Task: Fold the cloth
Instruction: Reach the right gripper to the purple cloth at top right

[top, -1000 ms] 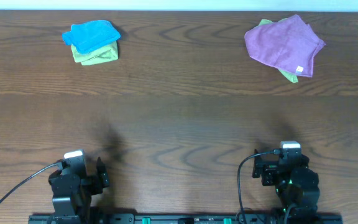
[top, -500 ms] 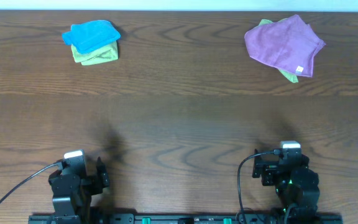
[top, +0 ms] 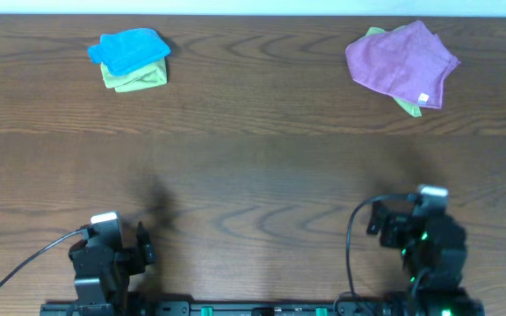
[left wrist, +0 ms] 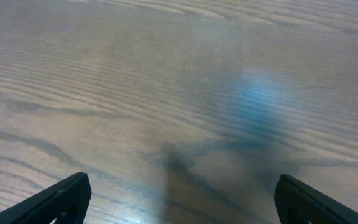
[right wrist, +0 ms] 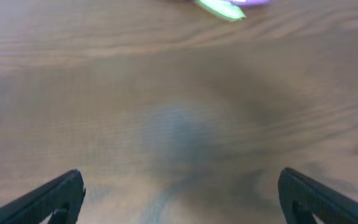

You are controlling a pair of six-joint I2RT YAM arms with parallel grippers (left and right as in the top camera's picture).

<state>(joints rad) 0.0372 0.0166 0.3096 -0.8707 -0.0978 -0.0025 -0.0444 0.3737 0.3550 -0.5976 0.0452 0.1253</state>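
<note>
Purple microfibre cloth (top: pixel 401 61), soft and rumpled, sits at the far right of the dark wooden table (top: pixel 253 167). It is draped over a lime-green cloth (top: pixel 408 107) that pokes out underneath, and its small white tag (top: pixel 424 97) shows at the near right edge. It is well apart from me: both my arms are down at the near edge.

Right pincer (right wrist: pixel 179 199): jaws spread wide, fingertips out at the corners of my wrist view, nothing between them but bare wood. The picture is smeared. At the very top I catch only a sliver of purple and a green tip. Left pincer (left wrist: pixel 185 205): the same story, wide open, empty, looking down at wood grain. Over on the far left a bright blue cloth (top: pixel 128 50) lies on another lime-green cloth (top: pixel 134 81). Neither is my business.

So no fold has been made and nothing is gripped. I judge this to be the reach, the very first step. The right arm is the nearer one, so it should travel out to the far right. It needs to come down on an edge or corner of the purple layer and pinch that layer alone, leaving the green one behind. Then comes dragging it onto bare wood, where it can be flattened. I expect the left arm will be wanted for the fold itself.
</note>
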